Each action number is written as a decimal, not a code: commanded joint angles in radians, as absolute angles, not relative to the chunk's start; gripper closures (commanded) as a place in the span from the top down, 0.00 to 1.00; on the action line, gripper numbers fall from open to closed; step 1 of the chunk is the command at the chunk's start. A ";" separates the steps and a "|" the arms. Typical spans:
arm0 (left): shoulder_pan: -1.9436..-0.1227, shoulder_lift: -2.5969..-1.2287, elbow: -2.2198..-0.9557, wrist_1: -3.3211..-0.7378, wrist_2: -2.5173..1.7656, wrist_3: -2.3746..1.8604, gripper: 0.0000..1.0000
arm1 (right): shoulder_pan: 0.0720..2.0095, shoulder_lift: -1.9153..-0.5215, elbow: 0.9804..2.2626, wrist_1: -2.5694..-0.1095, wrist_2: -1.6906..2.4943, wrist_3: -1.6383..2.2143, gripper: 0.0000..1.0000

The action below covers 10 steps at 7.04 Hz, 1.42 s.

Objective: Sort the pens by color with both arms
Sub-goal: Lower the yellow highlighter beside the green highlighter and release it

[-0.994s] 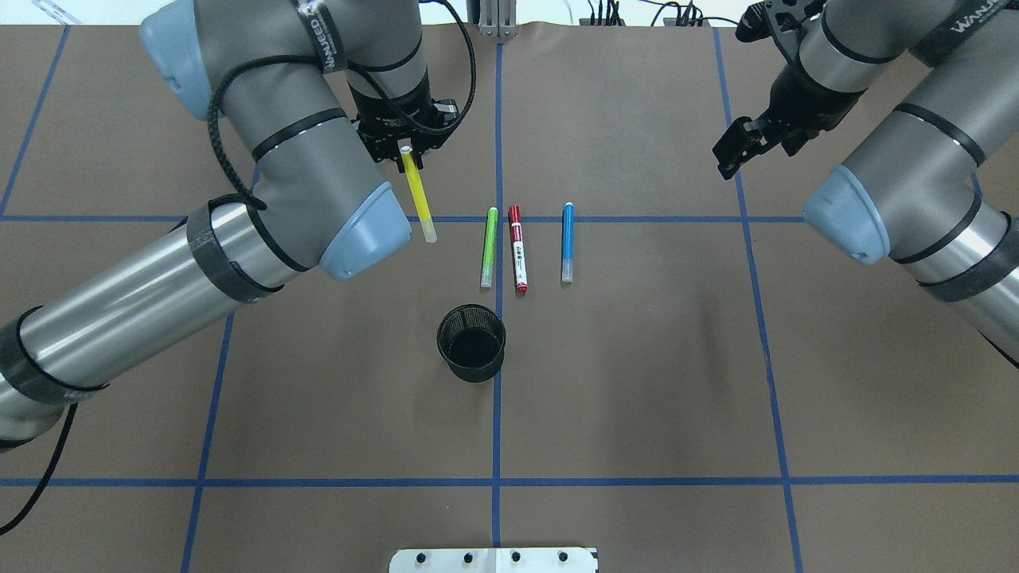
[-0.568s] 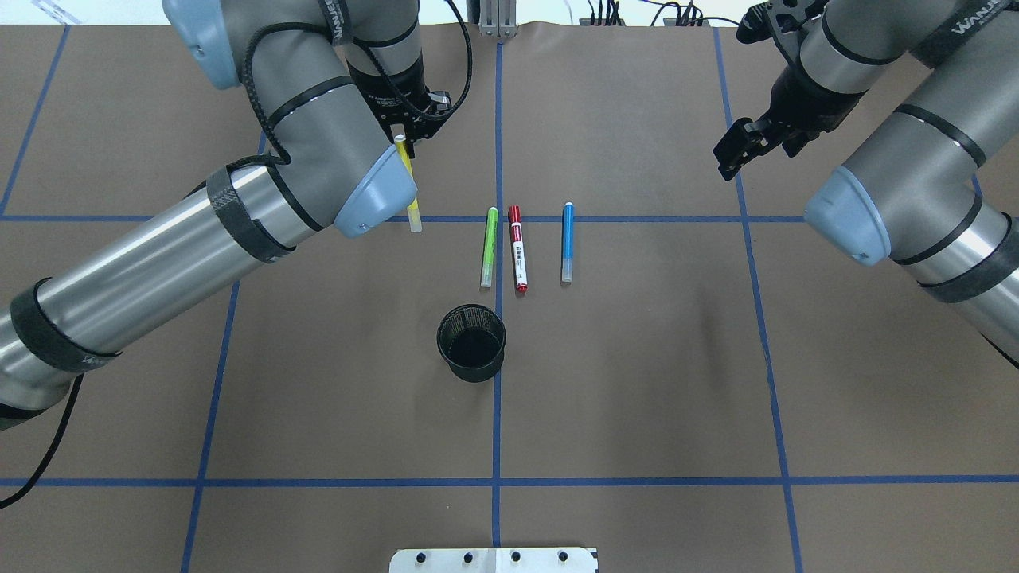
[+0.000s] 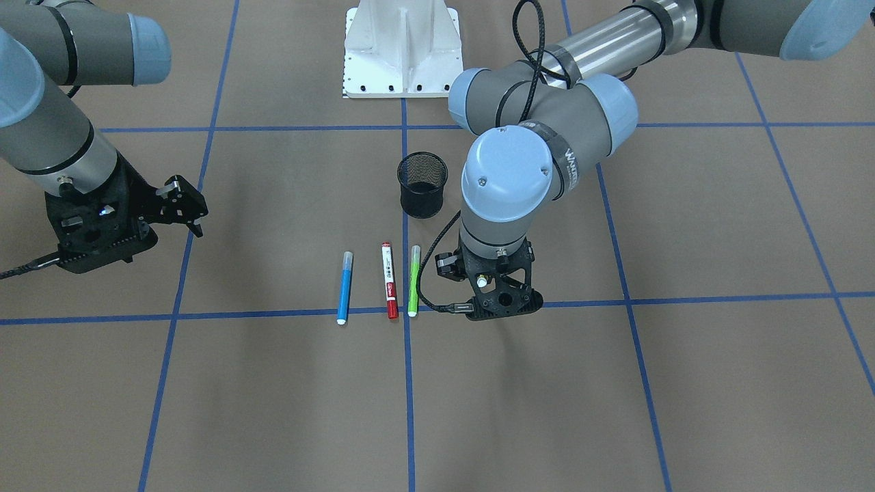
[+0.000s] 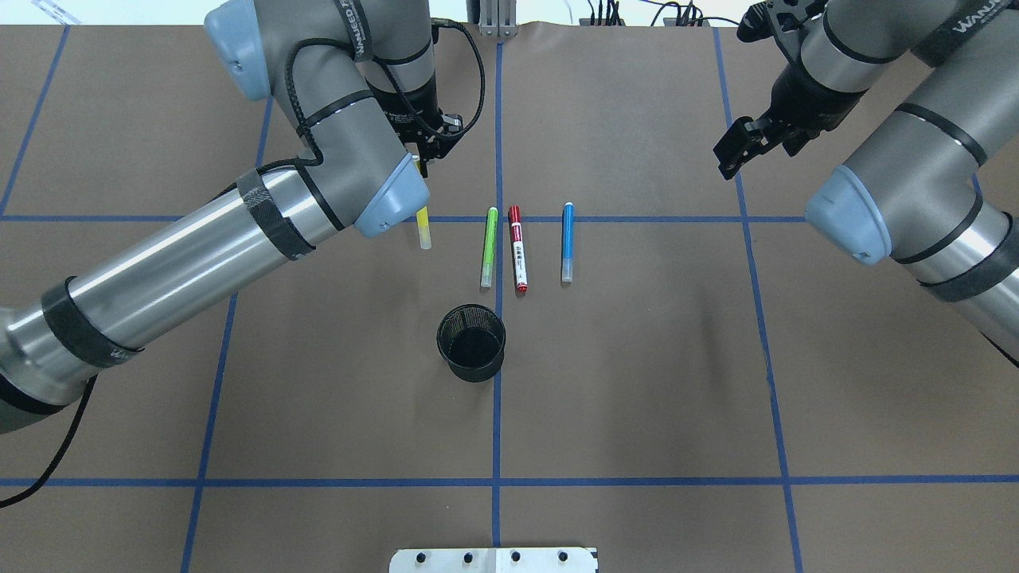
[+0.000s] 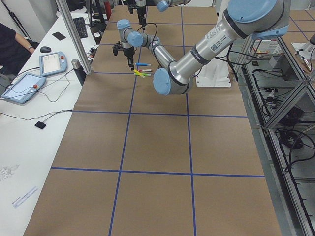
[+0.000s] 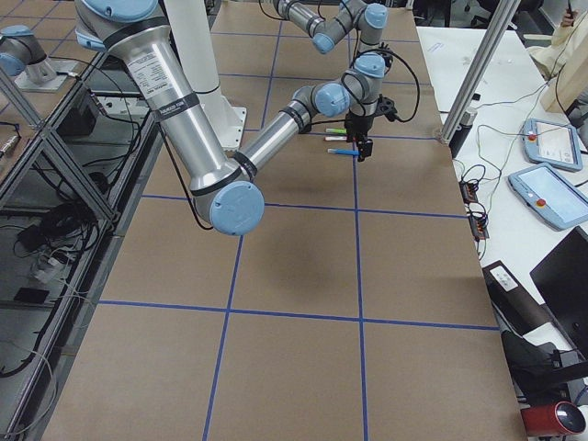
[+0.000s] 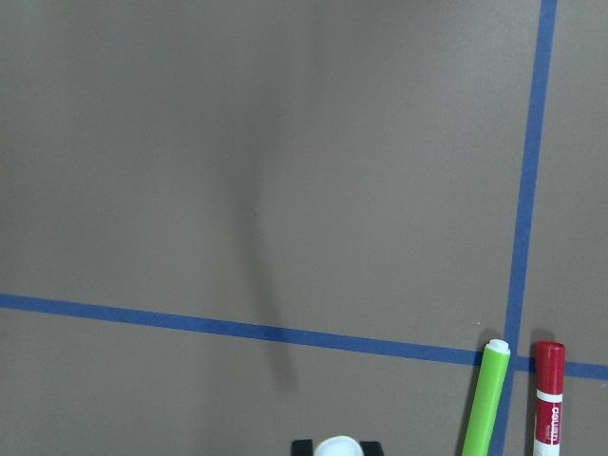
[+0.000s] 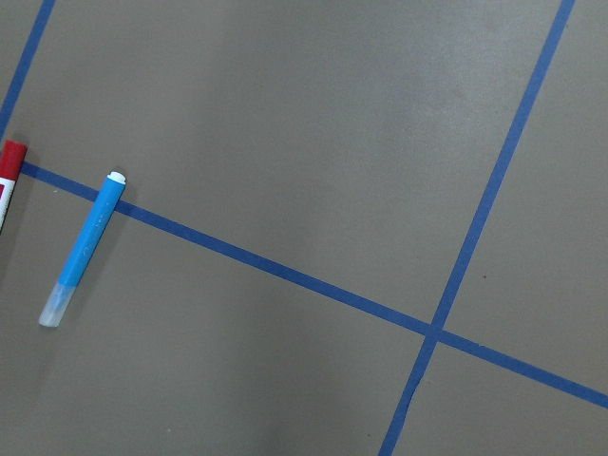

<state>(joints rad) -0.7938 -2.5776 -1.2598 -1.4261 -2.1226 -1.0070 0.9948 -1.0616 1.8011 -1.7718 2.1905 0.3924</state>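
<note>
My left gripper [image 4: 424,147] is clamping the yellow pen [image 4: 423,228] by its upper part, so the pen is hanging steeply tilted with its lower end pointing down at the counter [image 4: 637,382], near a blue tape line and just to the left of the green pen [image 4: 488,247]; I cannot tell whether its tip is touching the surface. The green pen, the red-and-white pen [image 4: 517,248] and the blue pen [image 4: 567,241] are lying side by side, roughly parallel, on the counter, with the black mesh cup [image 4: 471,342] standing close by. My right gripper [image 4: 731,150] is hovering well off to the side with its fingers apart, holding nothing.
</note>
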 commanded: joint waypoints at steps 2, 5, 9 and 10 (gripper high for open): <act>-0.749 -2.602 -1.206 -1.436 -2.143 -1.005 0.17 | 0.999 -1.062 1.801 -1.772 2.191 0.391 0.99; -0.727 -2.617 -1.177 -1.436 -2.143 -1.005 0.17 | 1.000 -1.062 1.799 -1.772 2.191 0.393 0.99; -0.715 -2.617 -1.173 -1.439 -2.143 -1.005 0.48 | 1.006 -1.062 1.795 -1.772 2.192 0.391 0.99; -0.716 -2.617 -1.180 -1.437 -2.143 -1.005 0.52 | 1.008 -1.060 1.795 -1.772 2.192 0.391 0.99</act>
